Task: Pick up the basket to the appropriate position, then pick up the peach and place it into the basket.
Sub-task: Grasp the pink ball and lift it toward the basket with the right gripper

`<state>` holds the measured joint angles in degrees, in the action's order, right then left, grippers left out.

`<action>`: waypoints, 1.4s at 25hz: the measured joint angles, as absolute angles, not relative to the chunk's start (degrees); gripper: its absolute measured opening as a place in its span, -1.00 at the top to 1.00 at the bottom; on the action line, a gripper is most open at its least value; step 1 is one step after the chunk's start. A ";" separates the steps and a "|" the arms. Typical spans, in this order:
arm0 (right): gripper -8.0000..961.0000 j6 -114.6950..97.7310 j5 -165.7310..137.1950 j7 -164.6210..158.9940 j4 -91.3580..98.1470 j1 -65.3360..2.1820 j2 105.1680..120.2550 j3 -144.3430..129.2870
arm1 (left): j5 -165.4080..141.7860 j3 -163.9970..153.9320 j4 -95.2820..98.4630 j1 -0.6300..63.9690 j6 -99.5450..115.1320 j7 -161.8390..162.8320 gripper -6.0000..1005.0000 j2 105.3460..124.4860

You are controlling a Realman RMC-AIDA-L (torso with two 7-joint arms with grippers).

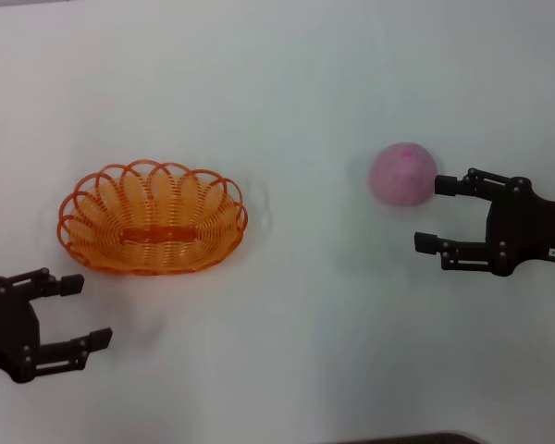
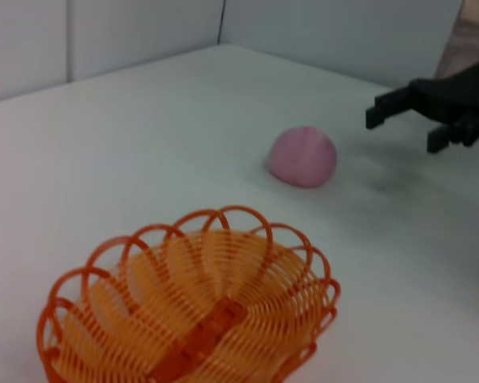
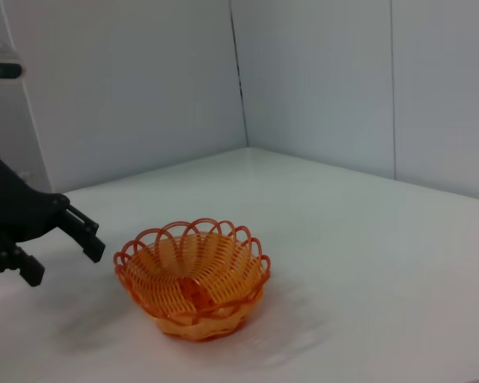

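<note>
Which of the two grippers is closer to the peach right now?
The right gripper: its open fingers sit just beside the peach, one fingertip almost at it. The left gripper, also open, is far across the table, near the basket.

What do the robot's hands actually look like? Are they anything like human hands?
Not much. Both the left gripper and the right gripper are matte black, blocky claws with two slim, jointed fingers ending in squared tips. Small screws dot the bodies, and the right one carries a small white label. No cables or sleeves are visible.
</note>
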<state>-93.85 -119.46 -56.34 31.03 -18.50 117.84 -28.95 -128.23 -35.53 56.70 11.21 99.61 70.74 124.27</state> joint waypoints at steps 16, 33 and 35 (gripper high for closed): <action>-0.85 -95.78 -119.45 -67.20 31.02 -19.86 116.72 -27.03 | -128.63 -35.49 54.49 11.89 99.81 63.96 -0.56 124.27; -0.83 -102.70 -138.65 -128.89 52.36 -33.46 114.55 -32.13 | -127.66 -33.95 54.36 11.89 102.38 63.81 -0.56 124.09; -0.83 -102.85 -141.55 -133.18 54.85 -35.17 114.69 -32.86 | -127.61 -33.93 54.35 11.82 102.46 63.80 -0.56 124.10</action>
<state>-102.85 -141.55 -133.18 54.85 -35.17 114.69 -32.86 -127.61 -33.93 54.35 11.81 102.46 63.80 124.10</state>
